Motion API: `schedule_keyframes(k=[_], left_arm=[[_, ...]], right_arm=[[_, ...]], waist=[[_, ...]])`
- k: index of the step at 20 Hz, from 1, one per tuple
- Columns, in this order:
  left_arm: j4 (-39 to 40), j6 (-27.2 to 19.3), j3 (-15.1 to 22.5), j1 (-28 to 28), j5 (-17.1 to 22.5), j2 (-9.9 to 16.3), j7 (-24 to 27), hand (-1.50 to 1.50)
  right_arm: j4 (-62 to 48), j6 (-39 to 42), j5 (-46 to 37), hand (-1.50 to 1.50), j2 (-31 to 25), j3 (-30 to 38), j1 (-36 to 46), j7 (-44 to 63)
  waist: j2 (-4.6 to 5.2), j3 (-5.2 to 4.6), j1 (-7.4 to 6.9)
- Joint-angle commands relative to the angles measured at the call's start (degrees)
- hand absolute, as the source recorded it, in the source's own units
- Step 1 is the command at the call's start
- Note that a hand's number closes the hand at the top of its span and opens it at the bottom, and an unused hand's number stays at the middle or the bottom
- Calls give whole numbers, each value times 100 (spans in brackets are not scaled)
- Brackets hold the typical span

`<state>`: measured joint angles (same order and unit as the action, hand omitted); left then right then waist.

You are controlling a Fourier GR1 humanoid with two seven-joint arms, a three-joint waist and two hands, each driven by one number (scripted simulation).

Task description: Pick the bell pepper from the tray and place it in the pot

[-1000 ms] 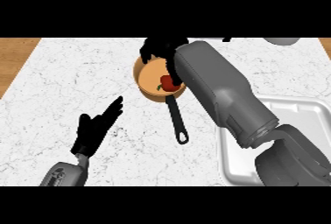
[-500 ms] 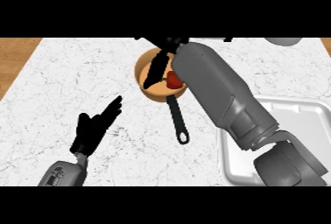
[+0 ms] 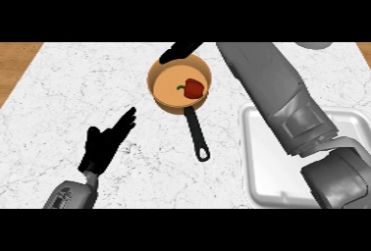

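Observation:
A red bell pepper [image 3: 193,88] with a green stem lies inside the orange pot [image 3: 168,82], which has a black handle [image 3: 196,135] pointing toward me. My right hand [image 3: 179,50] hovers just past the pot's far rim, fingers straight and holding nothing, apart from the pepper. The white tray [image 3: 253,162] sits at the right, largely covered by my right forearm. My left hand [image 3: 106,143] rests open at the lower left with its fingers up.
The white marble counter [image 3: 80,83] spreads to the left and in front of the pot. Wooden surface shows at the far left corner [image 3: 16,56]. A pale object peeks in at the top right [image 3: 319,45].
My right hand has let go of the pepper and drawn back beyond the pot's far rim. The pepper now lies uncovered in the pot. The left hand has not moved.

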<state>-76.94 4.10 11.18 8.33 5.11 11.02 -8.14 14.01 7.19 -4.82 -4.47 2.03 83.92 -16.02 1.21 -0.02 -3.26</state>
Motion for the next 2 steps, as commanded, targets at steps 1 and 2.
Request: schedule_keyframes(k=[1, 2], left_arm=[[101, -35, 18, 202, -72, -82, -46, 0], [-163, -19, -16, 50, 9, -30, -149, 0]], right_arm=[[-128, 230, 419, -150, -474, 527, 203, -23], [-198, 305, 434, -150, -487, 553, -49, -273]], waist=[[35, -1, -5], [27, 2, -52]])
